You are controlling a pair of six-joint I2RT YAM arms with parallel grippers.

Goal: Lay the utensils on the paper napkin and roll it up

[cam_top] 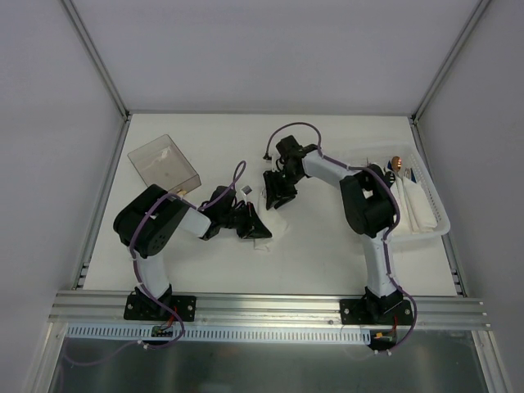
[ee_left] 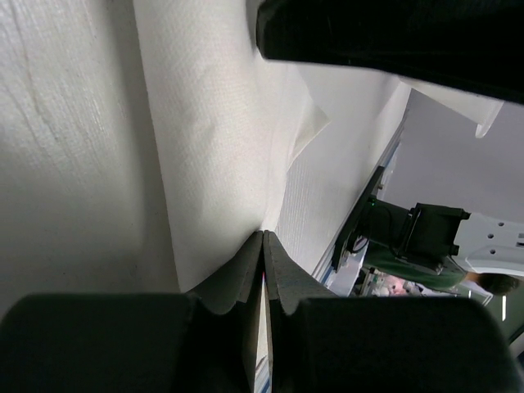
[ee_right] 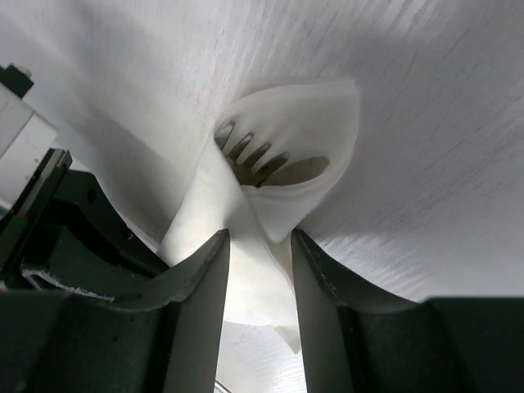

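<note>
The white paper napkin (cam_top: 277, 223) lies rolled and creased at the table's middle, between both grippers. In the right wrist view the napkin roll (ee_right: 319, 115) opens toward the camera, and silver fork tines (ee_right: 250, 155) show inside it. The rest of the utensils is hidden in the roll. My right gripper (cam_top: 274, 196) (ee_right: 258, 237) is part open around the roll just behind its open end. My left gripper (cam_top: 248, 223) (ee_left: 264, 235) has its tips pressed together on a lifted fold of the napkin (ee_left: 213, 147).
A clear plastic box (cam_top: 164, 164) stands at the back left. A white tray (cam_top: 442, 217) at the right holds white items and small gold-coloured round items (cam_top: 396, 162). The right arm's base (ee_left: 409, 237) shows in the left wrist view.
</note>
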